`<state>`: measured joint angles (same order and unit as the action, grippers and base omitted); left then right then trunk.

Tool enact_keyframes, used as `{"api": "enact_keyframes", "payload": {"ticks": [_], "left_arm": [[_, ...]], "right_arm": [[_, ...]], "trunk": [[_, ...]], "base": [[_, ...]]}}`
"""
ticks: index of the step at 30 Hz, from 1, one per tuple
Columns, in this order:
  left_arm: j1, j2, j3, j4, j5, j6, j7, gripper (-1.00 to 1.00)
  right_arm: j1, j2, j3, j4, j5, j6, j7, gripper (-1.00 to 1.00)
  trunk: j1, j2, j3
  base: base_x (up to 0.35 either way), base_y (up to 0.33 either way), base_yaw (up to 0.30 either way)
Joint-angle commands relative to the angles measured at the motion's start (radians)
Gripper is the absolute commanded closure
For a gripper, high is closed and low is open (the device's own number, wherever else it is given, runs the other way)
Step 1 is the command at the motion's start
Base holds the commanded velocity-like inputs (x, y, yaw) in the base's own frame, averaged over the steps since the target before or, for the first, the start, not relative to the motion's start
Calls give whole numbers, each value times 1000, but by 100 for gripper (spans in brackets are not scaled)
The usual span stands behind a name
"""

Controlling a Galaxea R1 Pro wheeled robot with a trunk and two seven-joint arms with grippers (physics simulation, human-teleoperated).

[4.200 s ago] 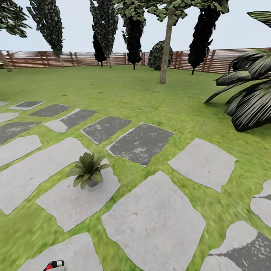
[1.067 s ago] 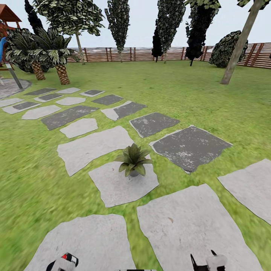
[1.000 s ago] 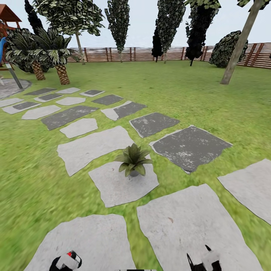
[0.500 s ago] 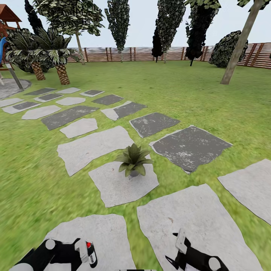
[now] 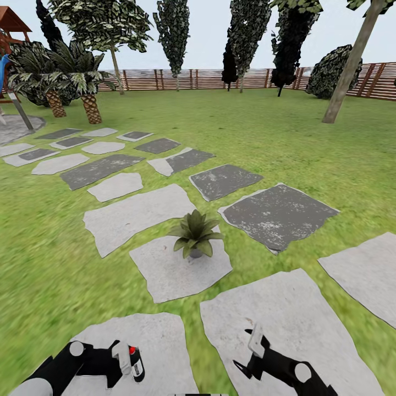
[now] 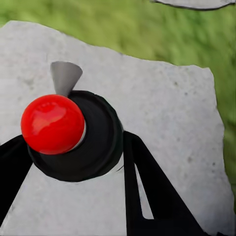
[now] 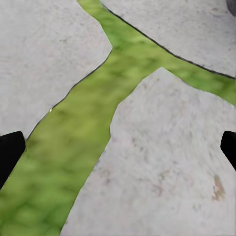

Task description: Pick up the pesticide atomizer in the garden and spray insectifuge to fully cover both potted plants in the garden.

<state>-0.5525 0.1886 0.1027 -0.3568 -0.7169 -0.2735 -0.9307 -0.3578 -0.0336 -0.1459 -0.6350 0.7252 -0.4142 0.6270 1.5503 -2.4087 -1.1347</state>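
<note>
The atomizer (image 5: pixel 135 363) is pinched between the jaws of the left gripper (image 5: pixel 125 364), low over a grey stone (image 5: pixel 148 341); its red top (image 6: pixel 52 124) is seen from the left wrist. One potted plant (image 5: pixel 195 234) is set on the next stone ahead, with open grass (image 5: pixel 49 275) between. The right gripper (image 5: pixel 247 352) is held over another stone, jaws spread wide. Palms (image 5: pixel 66 82) and a fence (image 5: pixel 192 78) are seen well beyond.

potted plant (image 5: pixel 195 235) on stepping stone (image 5: pixel 179 272), lawn (image 5: pixel 44 275) around — fence (image 5: pixel 220 78) probably farthest back

Bright, even, shadowless daylight; soft blurry render.
</note>
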Motion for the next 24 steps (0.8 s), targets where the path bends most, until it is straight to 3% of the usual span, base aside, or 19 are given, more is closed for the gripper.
{"api": "enact_keyframes", "payload": {"ticks": [1, 6, 16, 17, 19, 20, 24], "left_arm": [[-6, -6, 6, -6, -11, -4, -6, 100], [-35, -22, 0, -35, -20, -7, -25, 100], [-92, -80, -45, -63, -68, 6, -81, 100], [-174, -130, -45, -63, -208, 7, -126, 100], [-178, -145, -45, -63, -233, 7, -127, 100], [-179, -149, -45, -63, -243, 7, -127, 100], [-181, -157, -45, -62, -262, 7, -148, 100]], "right_arm": [[-1, 7, -5, -1, 9, -6, 5, -100], [-12, 35, 7, -4, 11, -3, 20, -100], [-68, 91, 20, -59, 10, 54, 76, -100], [-72, 119, 20, -136, 11, 168, 250, -100], [-76, 122, 20, -151, 11, 171, 285, -100], [-77, 123, 20, -157, 11, 172, 296, 100], [-79, 124, 20, -165, 10, 173, 315, 100]], "trunk": [[0, 0, -1], [0, 0, -1], [0, 0, -1], [0, 0, -1], [0, 0, -1], [0, 0, -1], [0, 0, -1]], "base": [[0, 0, 0], [0, 0, 0], [0, 0, 0], [0, 0, 0], [0, 0, 0], [0, 0, 0], [0, 0, 0]]}}
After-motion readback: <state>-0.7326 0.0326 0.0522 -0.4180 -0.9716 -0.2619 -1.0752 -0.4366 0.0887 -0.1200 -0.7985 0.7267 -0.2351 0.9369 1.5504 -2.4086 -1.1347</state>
